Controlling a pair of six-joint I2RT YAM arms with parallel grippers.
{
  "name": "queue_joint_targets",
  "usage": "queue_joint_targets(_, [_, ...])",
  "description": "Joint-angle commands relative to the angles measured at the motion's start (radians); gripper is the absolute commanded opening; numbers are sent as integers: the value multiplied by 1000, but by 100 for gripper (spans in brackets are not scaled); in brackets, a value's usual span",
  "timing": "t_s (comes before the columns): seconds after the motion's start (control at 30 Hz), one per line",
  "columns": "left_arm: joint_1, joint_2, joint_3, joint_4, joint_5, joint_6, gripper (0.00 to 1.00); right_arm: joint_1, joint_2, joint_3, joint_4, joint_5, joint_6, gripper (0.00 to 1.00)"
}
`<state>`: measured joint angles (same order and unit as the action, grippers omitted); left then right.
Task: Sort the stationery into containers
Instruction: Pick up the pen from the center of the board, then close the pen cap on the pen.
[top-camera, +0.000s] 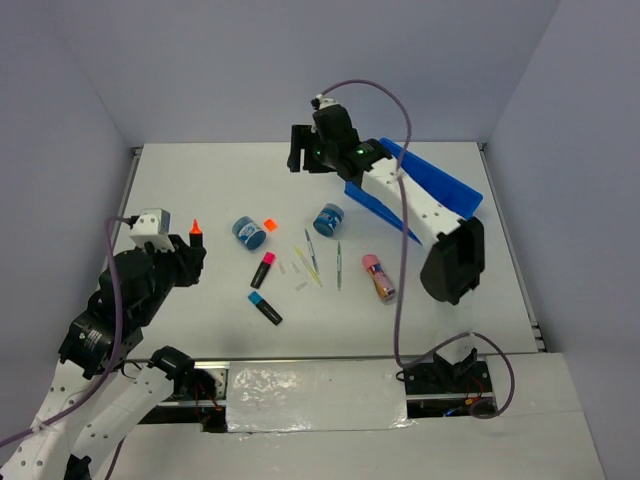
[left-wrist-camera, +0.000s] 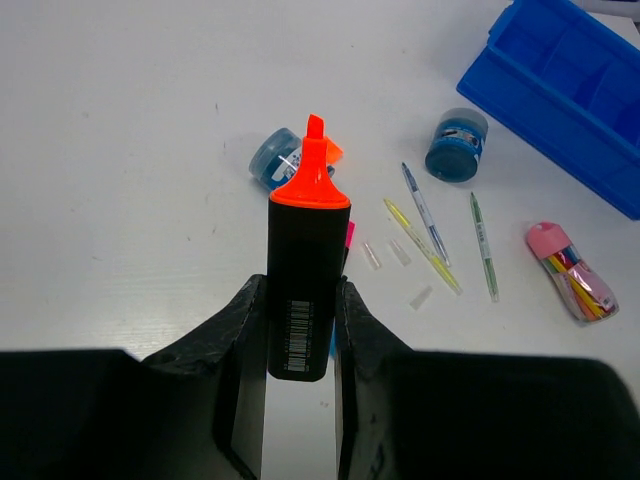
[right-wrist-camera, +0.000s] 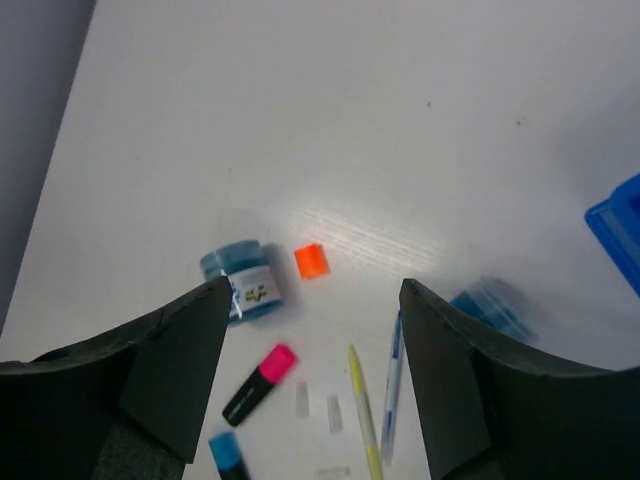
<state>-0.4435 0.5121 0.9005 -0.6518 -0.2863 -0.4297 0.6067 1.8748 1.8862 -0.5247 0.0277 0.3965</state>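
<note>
Top external is showing the left gripper (top-camera: 190, 250) hanging over the left part of the table (top-camera: 200, 180). It is clamping an orange highlighter (top-camera: 196, 230) whose tip is pointing away from the arm bases. The right gripper (top-camera: 303, 152) is reaching over the far side, and the right arm (top-camera: 410, 195) is hiding much of the blue tray (top-camera: 445, 185). Loose items are lying between the grippers:
- a tub (top-camera: 248, 232) with an orange cap (top-camera: 270, 223) just beside it
- a second tub (top-camera: 328, 219)
- a pink highlighter (top-camera: 264, 268)
- a blue highlighter (top-camera: 265, 307)
- three pens (top-camera: 339, 265)
- white pieces (top-camera: 301, 286)
- a cylinder (top-camera: 378, 277)

Left wrist is giving what the overhead view is missing. The fingers (left-wrist-camera: 245, 340) are pressing both sides of the held highlighter's black body. A barcode (left-wrist-camera: 293, 335) is facing the camera, the bare orange nib is standing clear above the jaws, and the tray's dividing walls are showing. The held highlighter is covering nearly all of the pink one.

Right wrist is settling the right gripper's state, which the overhead view is leaving unclear. Its fingers (right-wrist-camera: 170, 360) are standing wide apart above the table, grasping nothing. Only a corner of the tray is entering at the right edge, and the second tub is appearing blurred beside the right finger.
</note>
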Motion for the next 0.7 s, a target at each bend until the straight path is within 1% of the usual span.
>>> queue_joint_targets(0.0, [-4,-9,5,66,-5,29,0,8,151,157,-95,84,-4,74])
queue_joint_targets(0.03, [-4,-11,5,64,-10,29,0,14,232,239,-119,72,-7,70])
queue_joint_targets(0.07, [-4,-11,5,66,-5,28,0,15,268,278,-126,55,-31,68])
queue_joint_targets(0.13, [-4,-11,2,70,10,32,0,21,355,364,-130,31,-64,65])
queue_joint_targets(0.23, [-4,-7,-2,73,27,34,0,28,423,407,-113,-28,-133,64])
queue_joint_targets(0.3, [-4,-1,-2,75,36,37,0,34,443,404,-106,-113,-156,63])
queue_joint_targets(0.47, [-4,14,0,78,45,42,0,71,461,350,-67,-106,-182,64])
queue_joint_targets(0.67, [-4,14,0,78,50,40,0,96,480,286,-8,-115,-153,64])
